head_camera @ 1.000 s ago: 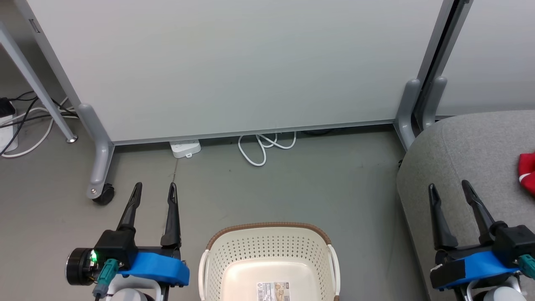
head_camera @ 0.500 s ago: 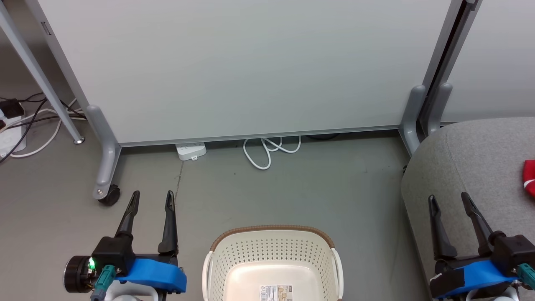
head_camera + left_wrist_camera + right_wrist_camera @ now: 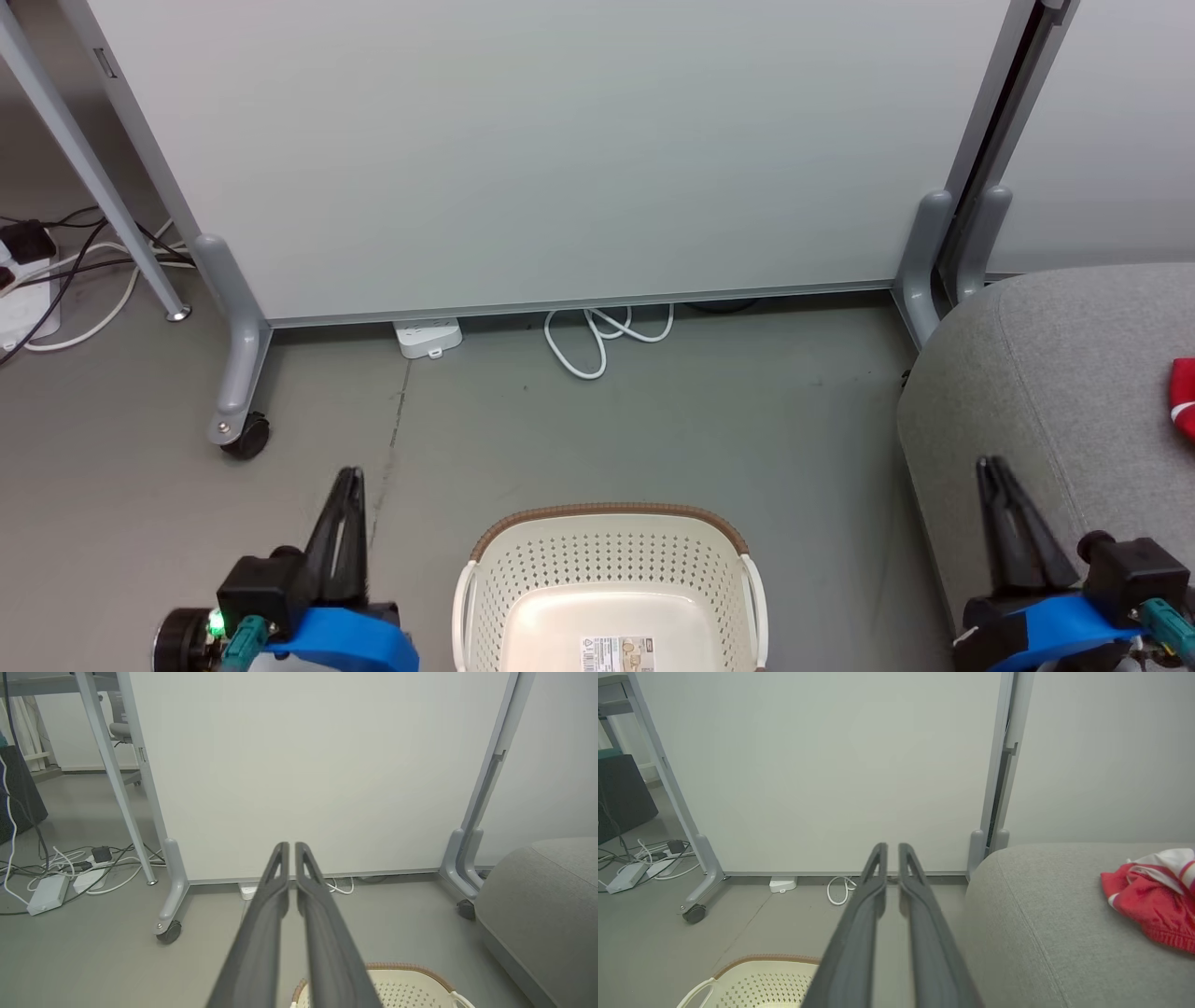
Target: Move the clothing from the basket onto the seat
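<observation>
Both tools clenched, empty
Left tool (image 3: 347, 478) over open floor (image 3: 653, 420); basket (image 3: 607, 512) rim to its right; right tool (image 3: 991, 467) at seat (image 3: 1046, 373) edge; clothing (image 3: 1184, 397) to its right.

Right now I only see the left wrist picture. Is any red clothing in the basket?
Observer: None that I can see. In the head view, the part of the basket that shows holds just a label on its bottom.
Operator: Where is the clothing then?
Observer: The right wrist view shows the clothing, red with white trim, lying in a heap on the seat.
Operator: Is the other pincer holding something?
Observer: No. The right pincer has its fingers together with nothing between them.
</observation>
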### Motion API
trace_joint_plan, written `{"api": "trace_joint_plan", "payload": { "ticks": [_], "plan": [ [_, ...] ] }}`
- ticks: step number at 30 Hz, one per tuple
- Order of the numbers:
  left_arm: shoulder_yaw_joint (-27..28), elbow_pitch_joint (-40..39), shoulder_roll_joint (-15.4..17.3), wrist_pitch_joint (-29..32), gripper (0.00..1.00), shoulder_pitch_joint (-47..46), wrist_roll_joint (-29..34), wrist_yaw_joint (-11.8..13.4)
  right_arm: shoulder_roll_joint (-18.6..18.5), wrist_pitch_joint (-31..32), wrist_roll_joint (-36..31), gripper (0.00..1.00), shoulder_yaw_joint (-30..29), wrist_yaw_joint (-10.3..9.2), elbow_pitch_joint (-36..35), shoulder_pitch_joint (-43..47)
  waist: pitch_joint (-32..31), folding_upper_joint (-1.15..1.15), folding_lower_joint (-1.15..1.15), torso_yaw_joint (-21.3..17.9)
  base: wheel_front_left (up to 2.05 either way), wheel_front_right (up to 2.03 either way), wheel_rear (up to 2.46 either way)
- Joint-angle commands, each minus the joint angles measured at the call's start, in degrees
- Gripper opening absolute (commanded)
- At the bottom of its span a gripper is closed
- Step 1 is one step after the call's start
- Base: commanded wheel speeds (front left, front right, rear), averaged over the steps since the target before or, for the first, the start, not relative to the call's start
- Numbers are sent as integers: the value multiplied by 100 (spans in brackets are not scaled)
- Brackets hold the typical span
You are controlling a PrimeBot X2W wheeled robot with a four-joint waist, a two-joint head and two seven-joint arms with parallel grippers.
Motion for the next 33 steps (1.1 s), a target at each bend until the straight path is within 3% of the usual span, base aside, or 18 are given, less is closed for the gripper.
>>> {"api": "trace_joint_plan", "payload": {
  "ticks": [1,33],
  "plan": [
    [42,14,0,47,0,-46,-109,-4,1,49,108,0,-33,0,19,-41,1,0,0,-3,0,0,0],
    [387,-135,-1,845,0,-166,-3413,-98,85,849,3428,0,-84,0,-1,-206,29,0,0,-104,0,0,0]
  ]
}}
